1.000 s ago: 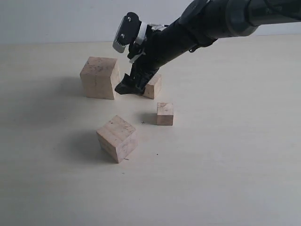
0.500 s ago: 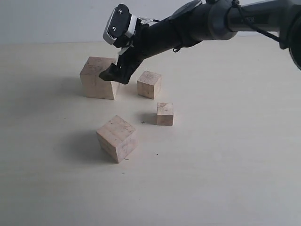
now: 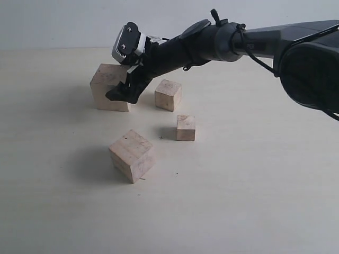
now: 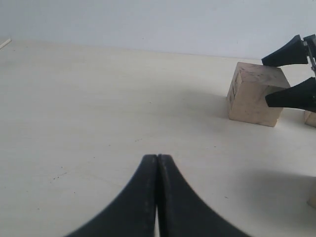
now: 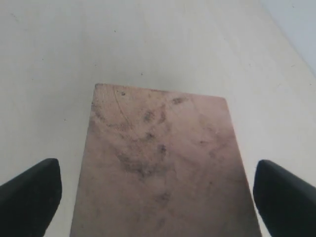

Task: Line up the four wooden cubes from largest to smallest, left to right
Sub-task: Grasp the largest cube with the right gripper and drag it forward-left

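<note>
Where the right arm [image 3: 212,45] is stretched across from the right of the exterior view, the right gripper [image 3: 123,94] is held at the largest cube [image 3: 108,87], which stands at the back left of the table [image 3: 254,185]. In the right wrist view its fingers [image 5: 29,197] are seen spread wide, one on either side of that cube's smudged top face. Nothing is clamped, and whether either finger touches the wood cannot be told.

The third cube [image 3: 168,95] is set just to the right of the largest one, near the gripper but apart from it. The smallest cube [image 3: 186,127] is placed in front of the third and slightly to its right. The second-largest cube [image 3: 131,155] is found nearer the front, turned corner-on and well apart from the others. The four are scattered and are not set in a row.

The left gripper [image 4: 157,157] is seen in the left wrist view with its two fingers pressed together, over bare table and with nothing between them. The largest cube is seen well ahead of it.
</note>
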Controlling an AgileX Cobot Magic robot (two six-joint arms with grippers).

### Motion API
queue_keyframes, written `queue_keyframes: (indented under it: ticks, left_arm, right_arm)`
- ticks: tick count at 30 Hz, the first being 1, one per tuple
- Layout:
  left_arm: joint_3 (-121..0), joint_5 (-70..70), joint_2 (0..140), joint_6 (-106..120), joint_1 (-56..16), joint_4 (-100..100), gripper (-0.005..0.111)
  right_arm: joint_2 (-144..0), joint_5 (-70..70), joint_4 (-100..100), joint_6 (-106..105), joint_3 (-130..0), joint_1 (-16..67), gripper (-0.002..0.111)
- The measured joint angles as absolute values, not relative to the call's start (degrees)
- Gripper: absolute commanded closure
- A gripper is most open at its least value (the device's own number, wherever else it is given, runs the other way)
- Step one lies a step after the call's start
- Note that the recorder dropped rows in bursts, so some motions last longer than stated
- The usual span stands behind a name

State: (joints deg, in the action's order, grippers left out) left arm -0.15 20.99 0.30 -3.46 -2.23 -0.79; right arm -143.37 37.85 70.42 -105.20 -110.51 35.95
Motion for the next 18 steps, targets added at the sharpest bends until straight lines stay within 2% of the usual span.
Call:
queue_keyframes:
  ticks: [18]
  left_arm:
    - [-0.15,20.99,0.3,-3.46,-2.23,-0.79,0.107]
  right_arm:
    - [-145.09,41.16,71.59,-99.11,-112.52,35.95,0.004]
